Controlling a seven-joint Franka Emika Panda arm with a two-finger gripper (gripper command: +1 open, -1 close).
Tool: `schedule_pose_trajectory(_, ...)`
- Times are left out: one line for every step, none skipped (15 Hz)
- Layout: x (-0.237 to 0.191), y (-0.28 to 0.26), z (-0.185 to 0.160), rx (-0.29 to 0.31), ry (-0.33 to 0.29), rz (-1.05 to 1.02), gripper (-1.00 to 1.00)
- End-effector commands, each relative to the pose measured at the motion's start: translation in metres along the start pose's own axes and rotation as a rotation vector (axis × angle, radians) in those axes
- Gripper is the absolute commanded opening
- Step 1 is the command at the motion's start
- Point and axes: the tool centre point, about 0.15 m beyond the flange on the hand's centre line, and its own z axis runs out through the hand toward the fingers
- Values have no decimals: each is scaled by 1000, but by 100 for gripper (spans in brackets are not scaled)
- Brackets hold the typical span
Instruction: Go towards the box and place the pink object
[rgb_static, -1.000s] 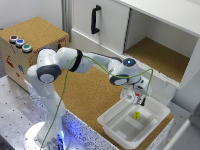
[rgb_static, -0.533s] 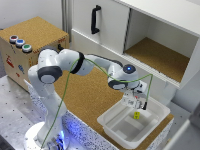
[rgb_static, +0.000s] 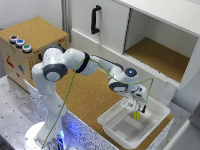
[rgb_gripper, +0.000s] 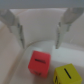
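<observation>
Gripper wide open, apparently empty, above pink object.

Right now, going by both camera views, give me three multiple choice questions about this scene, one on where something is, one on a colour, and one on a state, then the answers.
1. Where does the pink object lie?
A. Inside the box
B. On the cork-topped crate
C. In the open cabinet

2. What colour is the cube beside the pink object?
A. Blue
B. Yellow
C. Green

3. How does the gripper stand?
A. Shut on the pink object
B. Shut on the yellow cube
C. Open, holding nothing

Answers: 1 A, the wrist view shows the block resting on the white floor of the box. 2 B, the neighbouring cube is plainly yellow. 3 C, both fingers stand wide apart, with the block lying free of them.
</observation>
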Motion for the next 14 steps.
schedule_pose_trajectory(-7,12,-8,85,31,25,100)
schedule_pose_trajectory(-7,12,-8,85,31,25,100)
schedule_pose_trajectory(-7,12,-8,85,31,25,100)
schedule_pose_trajectory(-7,12,-8,85,31,25,100)
schedule_pose_trajectory(-7,12,-8,85,31,25,100)
schedule_pose_trajectory(-7,12,-8,85,31,25,100)
schedule_pose_trajectory(-7,12,-8,85,31,25,100)
schedule_pose_trajectory(-7,12,-8,85,31,25,100)
schedule_pose_trajectory(-7,12,-8,85,31,25,100)
schedule_pose_trajectory(-7,12,-8,85,31,25,100)
schedule_pose_trajectory(-7,12,-8,85,31,25,100)
schedule_pose_trajectory(-7,4,-4,10,-9,19,100)
schedule_pose_trajectory(-6,2,-16,5,3,36,100)
schedule_pose_trajectory(-3,1,-31,-2,4,64,100)
